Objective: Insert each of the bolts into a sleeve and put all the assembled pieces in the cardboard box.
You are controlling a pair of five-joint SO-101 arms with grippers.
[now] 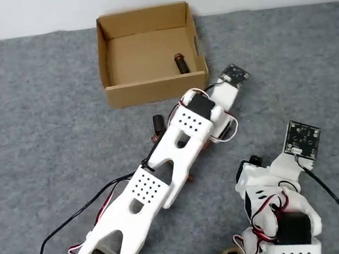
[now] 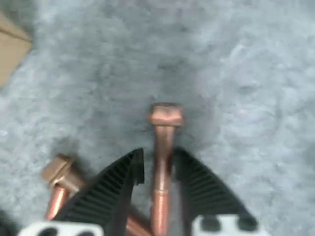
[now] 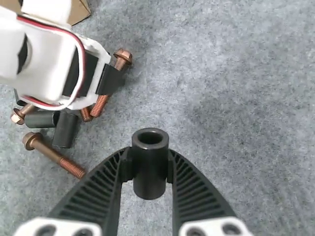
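My left gripper (image 2: 157, 160) is closing on a copper bolt (image 2: 165, 142) just above the grey mat, the hex head sticking out past the fingertips. That same bolt (image 3: 122, 57) appears in the right wrist view, between the still-open fingers below the left arm's white wrist. My right gripper (image 3: 149, 158) is shut on a black sleeve (image 3: 149, 164), held upright with its bore open toward the camera, a short way from the left gripper. The cardboard box (image 1: 153, 89) stands at the back, with one assembled piece (image 1: 181, 63) inside.
Loose bolts (image 3: 51, 153) and black sleeves (image 3: 64, 129) lie in a small pile under the left arm (image 1: 177, 144). Another bolt (image 2: 59, 177) lies beside the left fingers. A sleeve (image 1: 158, 122) stands near the box front. The right arm (image 1: 281, 206) is at the front right.
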